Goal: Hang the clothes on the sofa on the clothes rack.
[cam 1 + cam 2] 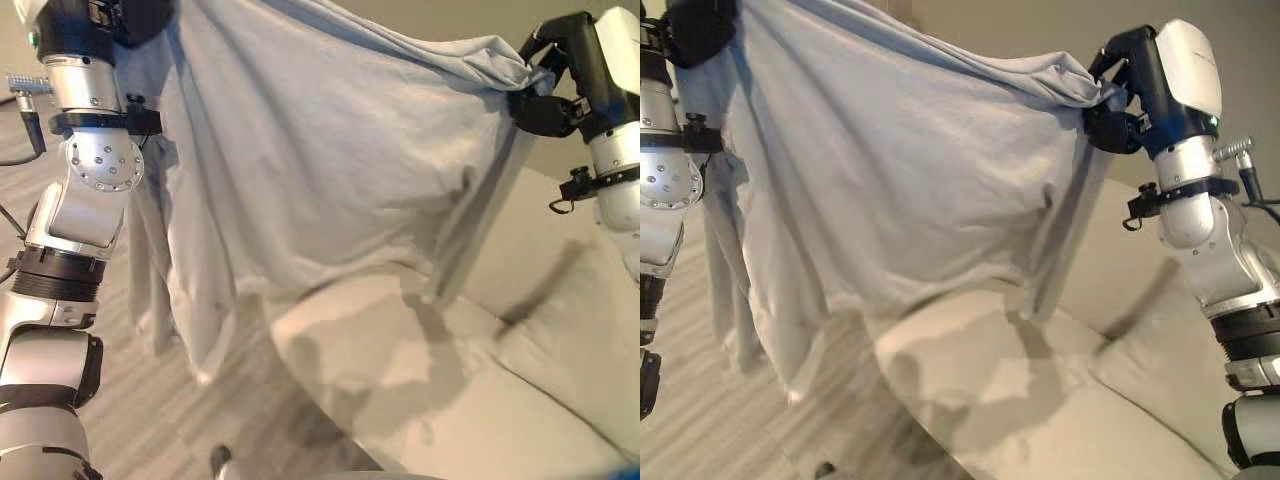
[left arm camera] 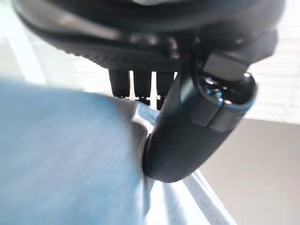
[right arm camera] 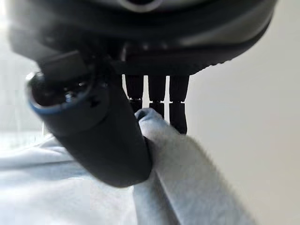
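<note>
The pale blue garment [image 1: 320, 170] hangs stretched above the sofa [image 1: 470, 400], the left hand [image 2: 187, 136] and right hand [image 1: 1120, 95] each pinching a top corner. It looks light, soft and floppy; the gathered corners seem the safest hold.

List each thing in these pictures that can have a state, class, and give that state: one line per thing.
Shirt: light blue-grey, lifted clear of the sofa, stretched between both hands, lower edge hanging loose.
Left hand: raised, shut on the shirt's edge, thumb pinching the cloth against the fingers.
Right hand: raised, shut on the shirt's other edge, pinching it likewise.
Sofa: cream, with the shirt's shadow on its cushions.
</note>
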